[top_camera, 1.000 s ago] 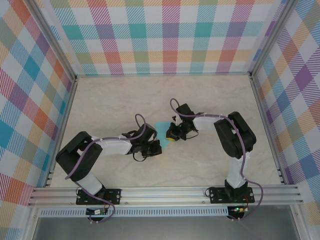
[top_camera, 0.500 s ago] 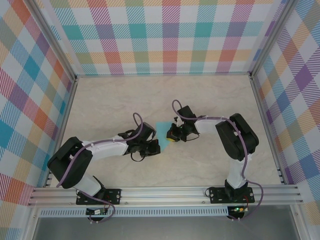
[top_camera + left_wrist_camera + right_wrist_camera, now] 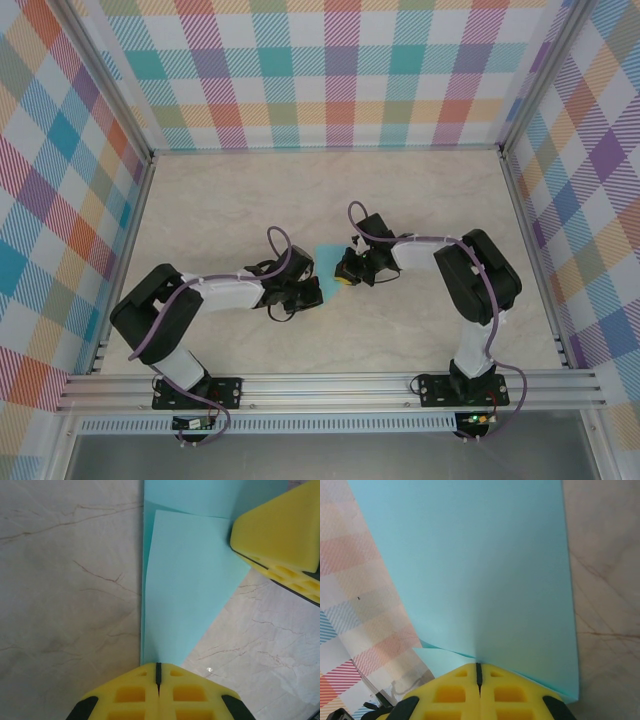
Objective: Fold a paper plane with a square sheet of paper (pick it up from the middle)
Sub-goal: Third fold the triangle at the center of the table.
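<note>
Pale marbled table (image 3: 220, 200), folded turquoise paper (image 3: 325, 252) mid-table

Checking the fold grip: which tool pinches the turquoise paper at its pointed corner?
The left tool: the folded turquoise paper narrows to a point in its grip. The right tool clamps a broad edge.

Left hand (image 3: 158, 672): my pads are yellow foam with black backing. Right hand (image 3: 478, 672): same finish, yellow foam with black edges. The square sheet of paper (image 3: 190, 580) is plain matte turquoise with no print. The tabletop (image 3: 65, 590) is cream, marble-patterned, with thin brown veins. The walls (image 3: 330, 70) carry a pastel check of teal, orange, purple, yellow and green on white. My arms (image 3: 225, 292) are white and black, and their cables (image 3: 270, 238) are purple. The frame rails (image 3: 330, 385) are silver.
</note>
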